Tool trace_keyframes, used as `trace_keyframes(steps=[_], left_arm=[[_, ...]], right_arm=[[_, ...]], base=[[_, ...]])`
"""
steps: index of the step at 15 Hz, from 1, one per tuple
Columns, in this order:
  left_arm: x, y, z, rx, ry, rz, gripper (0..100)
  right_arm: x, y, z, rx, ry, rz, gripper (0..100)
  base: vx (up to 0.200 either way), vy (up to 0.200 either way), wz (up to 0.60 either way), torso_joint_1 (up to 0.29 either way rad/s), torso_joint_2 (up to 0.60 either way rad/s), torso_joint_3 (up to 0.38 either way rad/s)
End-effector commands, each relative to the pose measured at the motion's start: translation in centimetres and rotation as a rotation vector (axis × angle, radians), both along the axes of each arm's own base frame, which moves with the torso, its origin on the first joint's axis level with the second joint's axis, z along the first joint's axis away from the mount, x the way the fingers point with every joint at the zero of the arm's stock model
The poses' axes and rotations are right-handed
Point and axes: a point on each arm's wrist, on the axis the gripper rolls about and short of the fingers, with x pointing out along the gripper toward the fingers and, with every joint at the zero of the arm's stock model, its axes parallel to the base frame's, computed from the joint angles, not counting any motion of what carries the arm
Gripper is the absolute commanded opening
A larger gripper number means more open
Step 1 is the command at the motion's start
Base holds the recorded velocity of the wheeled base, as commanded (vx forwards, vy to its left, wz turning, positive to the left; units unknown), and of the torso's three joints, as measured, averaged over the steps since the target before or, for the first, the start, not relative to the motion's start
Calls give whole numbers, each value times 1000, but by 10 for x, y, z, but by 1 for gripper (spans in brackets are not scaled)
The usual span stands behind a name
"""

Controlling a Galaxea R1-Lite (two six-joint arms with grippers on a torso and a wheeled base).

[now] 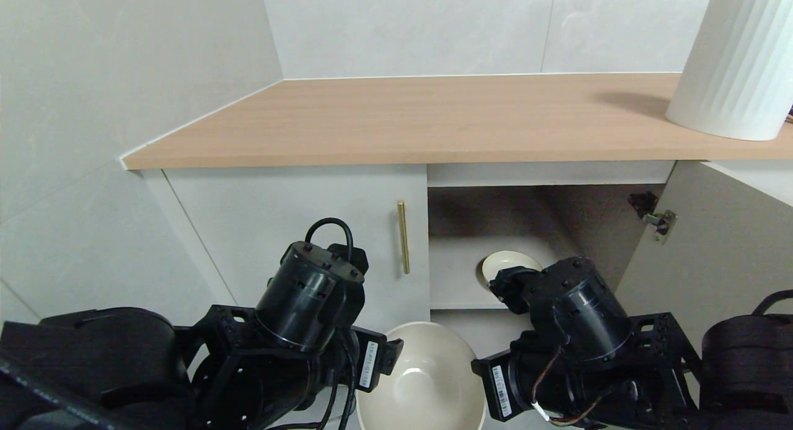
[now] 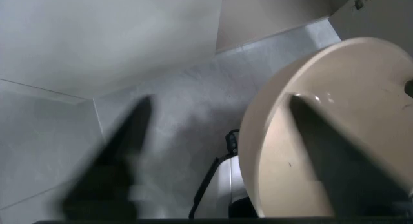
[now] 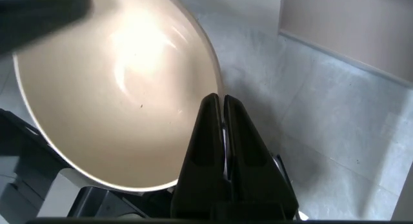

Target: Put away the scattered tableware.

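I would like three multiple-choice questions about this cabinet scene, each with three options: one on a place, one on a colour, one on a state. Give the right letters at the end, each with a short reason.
1. Where is the small dish?
A. on the counter
B. on the shelf
C. in the left gripper

2. What colour is the handle of the shut door?
A. black
B. red
C. brass gold

3. In what state is the right gripper?
A. shut on the rim of the large bowl
B. open over the counter
C. shut on the handle

Answers:
1 B: the dish rests on the pale shelf board.
2 C: the bar shines gold against the pale door.
3 A: the right wrist view shows its fingers pressed together on the rim.
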Motion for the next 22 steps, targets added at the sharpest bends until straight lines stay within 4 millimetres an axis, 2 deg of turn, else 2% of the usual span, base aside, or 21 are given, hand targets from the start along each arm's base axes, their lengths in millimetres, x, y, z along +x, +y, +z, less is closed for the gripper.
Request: trace_keyframes(steps=[1,4,7,10,15,22], left_arm=[[0,0,1,-4,-3,1,100],[0,0,4,-13,-20,13,100],[0,2,18,-98,-86,40,100],[-2,11,34,-157,-138,62,100],[-2,12,35,-165,-140,68,100],[-2,12,35,-165,-138,70,100]], right_arm=[[0,0,0,0,0,0,0],[0,1,-1,-3,2,0,0],[14,0,-8,-12,16,-41,0],[52,-10,-14,14,36,-208,0],[116,-44,-18,99,55,-488,0],[151,-65,-24,198,81,-689,0]], base=[[0,0,0,0,0,0],[0,0,0,0,0,0],[0,0,0,0,0,0],[0,0,0,0,0,0],[0,0,0,0,0,0],[0,0,0,0,0,0]])
